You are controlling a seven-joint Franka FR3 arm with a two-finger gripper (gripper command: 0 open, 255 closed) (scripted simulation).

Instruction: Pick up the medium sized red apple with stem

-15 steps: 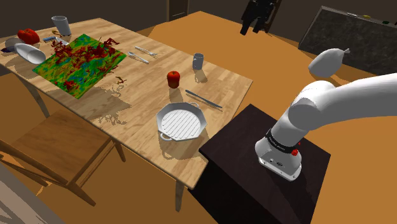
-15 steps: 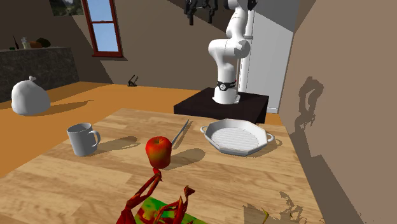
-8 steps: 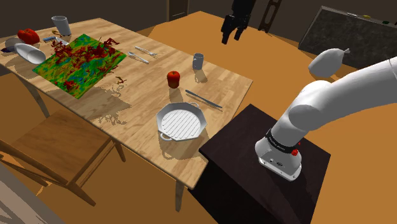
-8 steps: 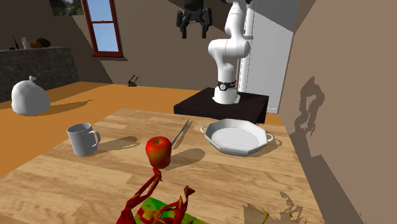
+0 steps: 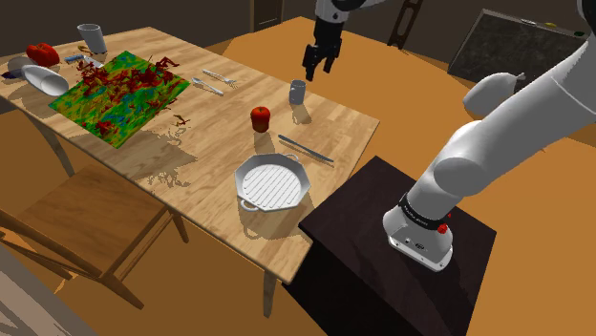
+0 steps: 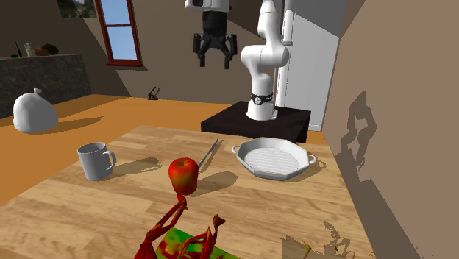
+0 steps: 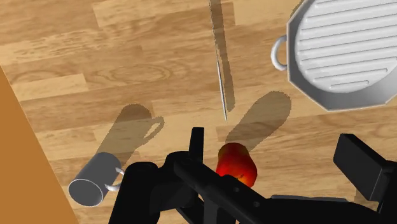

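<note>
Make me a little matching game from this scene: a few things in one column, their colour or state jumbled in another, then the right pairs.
Things:
1. apple
2. mug
3. pan
4. claw

Descriptions:
A. white, eight-sided, ridged inside
B. black, open, up in the air
C. red and round
D. grey, standing upright

Pairs: 1-C, 2-D, 3-A, 4-B

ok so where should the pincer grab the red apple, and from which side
Across its round middle, coming straight down from above. The apple sits alone on the table, apart from the mug and the knife, so both flanks look free for the open pincer hanging high above.
</note>
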